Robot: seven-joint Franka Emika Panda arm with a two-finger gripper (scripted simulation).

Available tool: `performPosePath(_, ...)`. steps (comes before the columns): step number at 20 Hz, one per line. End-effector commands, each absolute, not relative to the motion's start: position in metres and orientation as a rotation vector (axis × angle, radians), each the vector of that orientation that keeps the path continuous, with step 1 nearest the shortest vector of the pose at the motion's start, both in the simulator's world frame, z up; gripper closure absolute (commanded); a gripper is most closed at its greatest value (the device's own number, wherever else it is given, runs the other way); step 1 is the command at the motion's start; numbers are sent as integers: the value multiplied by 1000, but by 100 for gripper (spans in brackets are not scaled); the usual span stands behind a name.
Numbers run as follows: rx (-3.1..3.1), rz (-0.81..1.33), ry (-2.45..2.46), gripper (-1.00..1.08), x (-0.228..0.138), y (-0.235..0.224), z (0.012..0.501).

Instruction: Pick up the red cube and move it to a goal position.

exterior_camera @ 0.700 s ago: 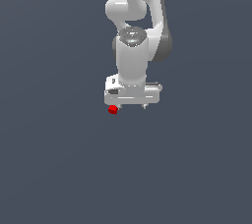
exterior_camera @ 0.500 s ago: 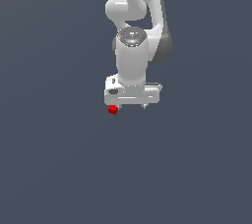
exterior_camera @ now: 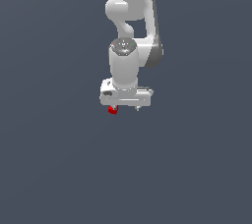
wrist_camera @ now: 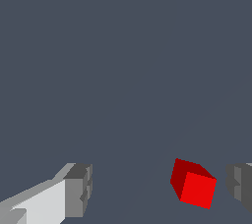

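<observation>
The red cube [exterior_camera: 112, 111] is a tiny bright red block on the dark grey floor, just under the end of the white hand on the exterior view's left. My gripper [exterior_camera: 126, 108] points straight down over it. In the wrist view the red cube [wrist_camera: 193, 183] sits between the two grey fingertips, close to one fingertip [wrist_camera: 239, 186] and far from the other [wrist_camera: 78, 191], touching neither. My gripper [wrist_camera: 160, 188] is open, with a wide gap between the fingers.
The white arm [exterior_camera: 132, 16] rises behind the hand toward the top of the exterior view. The plain dark grey floor [exterior_camera: 59, 169] spreads out on every side.
The hand has sunk slightly toward the cube, and one fingertip now overlaps the cube's top in the exterior view. The cube has not moved.
</observation>
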State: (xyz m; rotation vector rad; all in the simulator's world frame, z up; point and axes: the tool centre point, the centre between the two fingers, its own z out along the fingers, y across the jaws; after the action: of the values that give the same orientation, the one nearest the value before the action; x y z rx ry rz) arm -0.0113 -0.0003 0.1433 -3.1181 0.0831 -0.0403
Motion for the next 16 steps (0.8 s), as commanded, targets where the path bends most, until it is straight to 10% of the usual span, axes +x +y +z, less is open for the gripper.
performPosePath(1, -3120, -34, 137, -92, -21, -11, 127)
performPosePath(16, -3109, -3, 453, -92, -83, -66, 30)
